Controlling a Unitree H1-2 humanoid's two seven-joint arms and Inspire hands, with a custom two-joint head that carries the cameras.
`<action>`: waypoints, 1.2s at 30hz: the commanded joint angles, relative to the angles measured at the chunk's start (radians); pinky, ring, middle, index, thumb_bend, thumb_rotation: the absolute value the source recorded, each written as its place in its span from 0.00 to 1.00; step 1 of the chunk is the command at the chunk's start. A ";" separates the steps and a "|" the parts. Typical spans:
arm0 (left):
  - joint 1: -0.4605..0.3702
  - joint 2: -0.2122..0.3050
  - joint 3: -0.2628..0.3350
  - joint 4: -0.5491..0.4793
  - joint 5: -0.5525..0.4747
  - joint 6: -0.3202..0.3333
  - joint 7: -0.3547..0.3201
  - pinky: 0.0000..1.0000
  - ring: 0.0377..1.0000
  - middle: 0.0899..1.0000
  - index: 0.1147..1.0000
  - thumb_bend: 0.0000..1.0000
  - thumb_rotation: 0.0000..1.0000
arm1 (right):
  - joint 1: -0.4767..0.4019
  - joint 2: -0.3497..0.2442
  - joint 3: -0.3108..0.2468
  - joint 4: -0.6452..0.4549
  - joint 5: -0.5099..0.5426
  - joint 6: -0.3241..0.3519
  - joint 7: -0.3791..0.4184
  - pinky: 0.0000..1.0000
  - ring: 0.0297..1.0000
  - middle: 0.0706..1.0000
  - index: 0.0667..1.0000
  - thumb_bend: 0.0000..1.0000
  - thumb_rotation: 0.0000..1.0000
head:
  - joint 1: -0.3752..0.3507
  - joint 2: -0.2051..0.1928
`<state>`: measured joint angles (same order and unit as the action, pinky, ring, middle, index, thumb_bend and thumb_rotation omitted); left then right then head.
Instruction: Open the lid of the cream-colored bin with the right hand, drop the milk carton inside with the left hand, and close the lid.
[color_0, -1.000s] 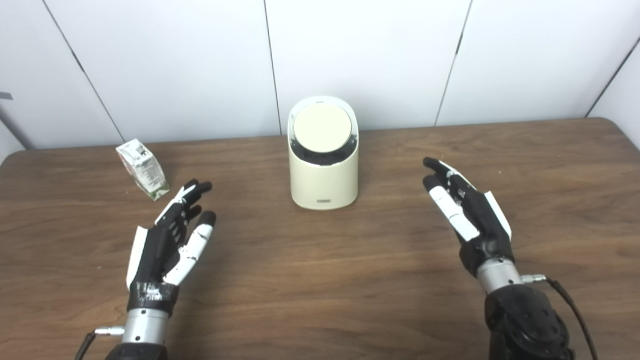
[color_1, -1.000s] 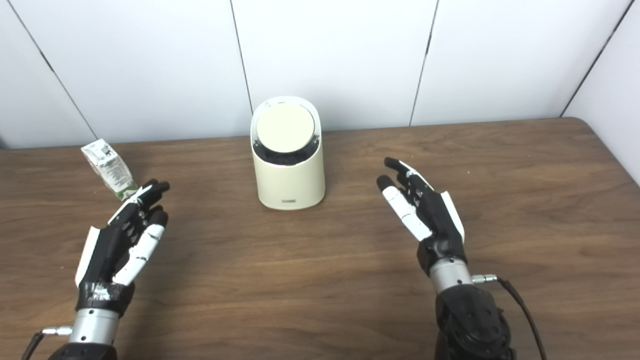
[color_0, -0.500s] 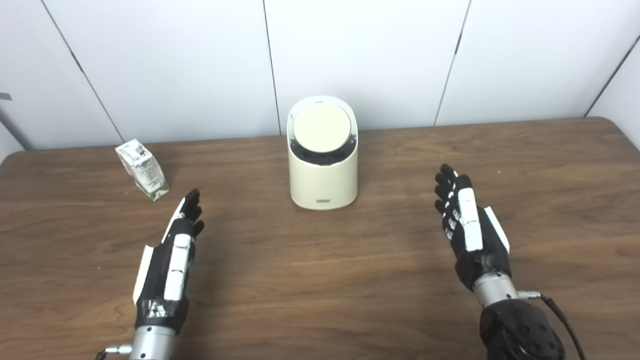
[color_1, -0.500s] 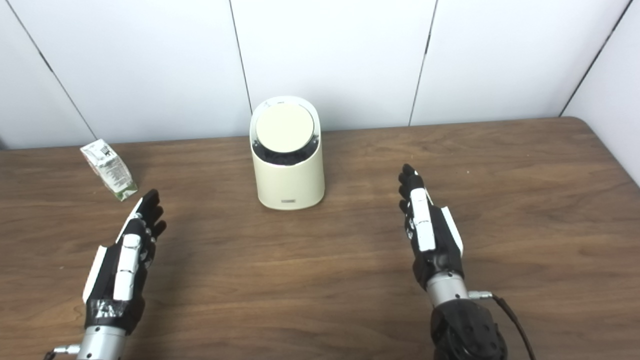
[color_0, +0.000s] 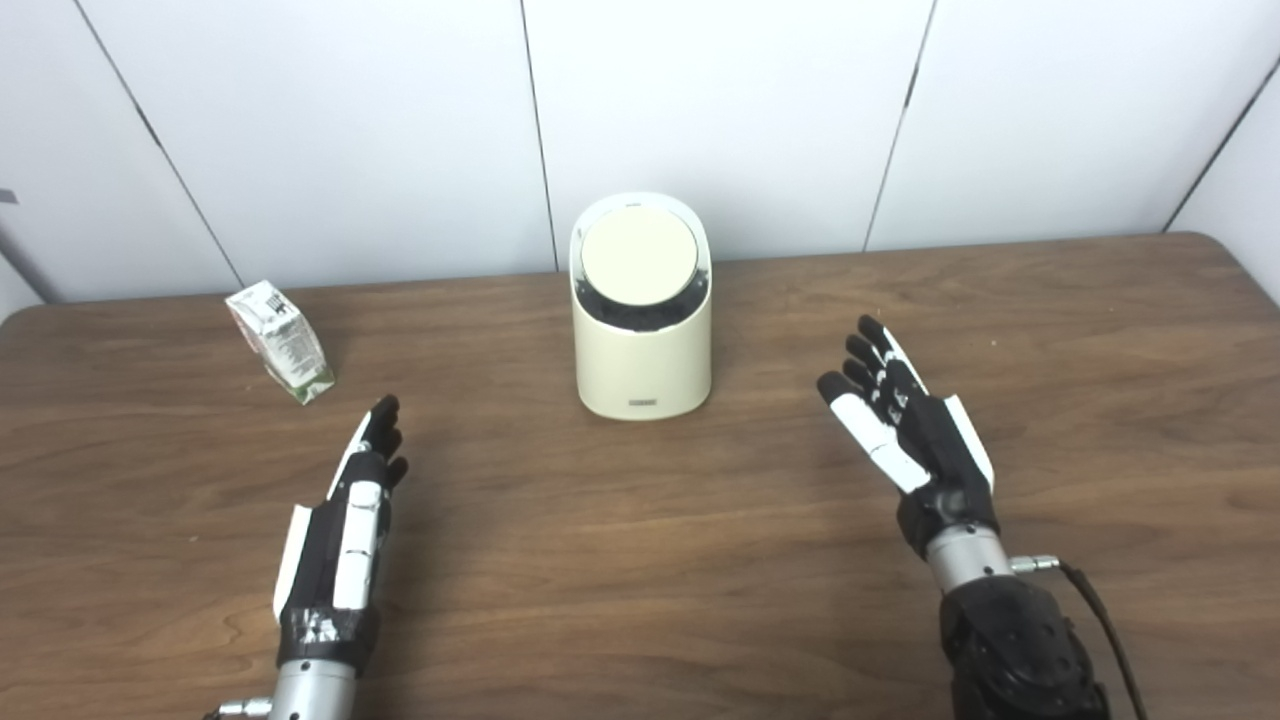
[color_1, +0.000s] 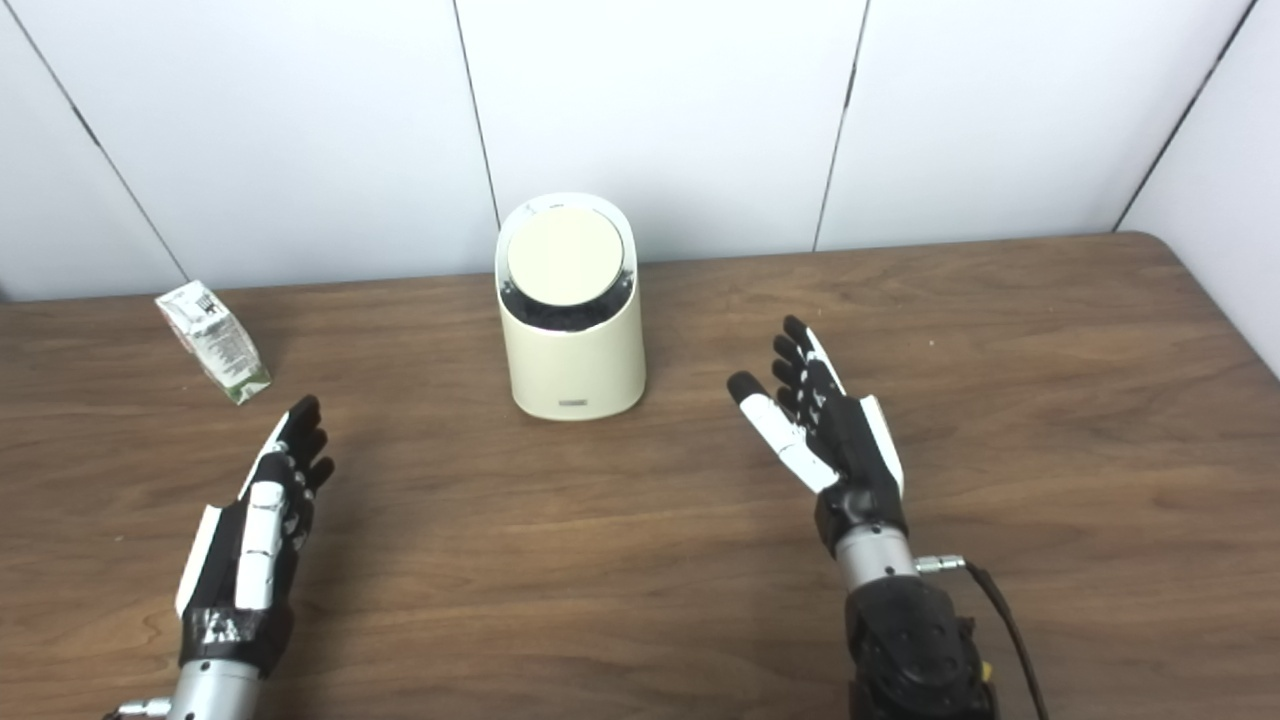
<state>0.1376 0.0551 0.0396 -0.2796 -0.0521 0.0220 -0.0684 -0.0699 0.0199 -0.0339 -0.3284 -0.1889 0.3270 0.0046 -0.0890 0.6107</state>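
Under lid (color_0: 640, 255): bin (color_0: 642, 355) interior unseen.

a dark brown wooden table (color_0: 640, 560) with rounded corners stands against a white panelled wall (color_0: 720, 110) with thin dark seams.

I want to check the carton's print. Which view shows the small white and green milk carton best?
The left eye view: the small white and green milk carton sits farther from the frame's edge. The right eye view shows it whole too, nearer the left edge.
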 joint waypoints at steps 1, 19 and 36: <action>-0.003 0.011 -0.003 -0.013 -0.004 -0.049 -0.008 1.00 1.00 1.00 1.00 0.55 0.91 | -0.048 -0.004 0.011 0.011 -0.029 -0.085 -0.034 0.89 0.90 0.90 0.90 0.80 0.50 | 0.008 -0.013; 0.029 0.001 -0.020 0.032 0.021 -0.118 -0.009 1.00 1.00 1.00 1.00 0.47 0.84 | -0.277 -0.019 0.074 0.198 -0.128 -0.120 -0.116 0.81 0.89 0.88 0.88 0.89 0.41 | 0.070 -0.134; 0.043 -0.011 -0.043 0.053 0.075 -0.134 0.017 0.98 0.99 1.00 1.00 0.46 0.87 | -0.425 -0.046 0.125 0.304 -0.172 -0.139 -0.113 0.83 0.91 0.89 0.90 0.88 0.39 | 0.093 -0.187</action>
<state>0.1764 0.0449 0.0010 -0.2142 0.0080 -0.0819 -0.0566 -0.4394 -0.0204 0.0840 -0.0134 -0.3444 0.2308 -0.0986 0.0031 0.4234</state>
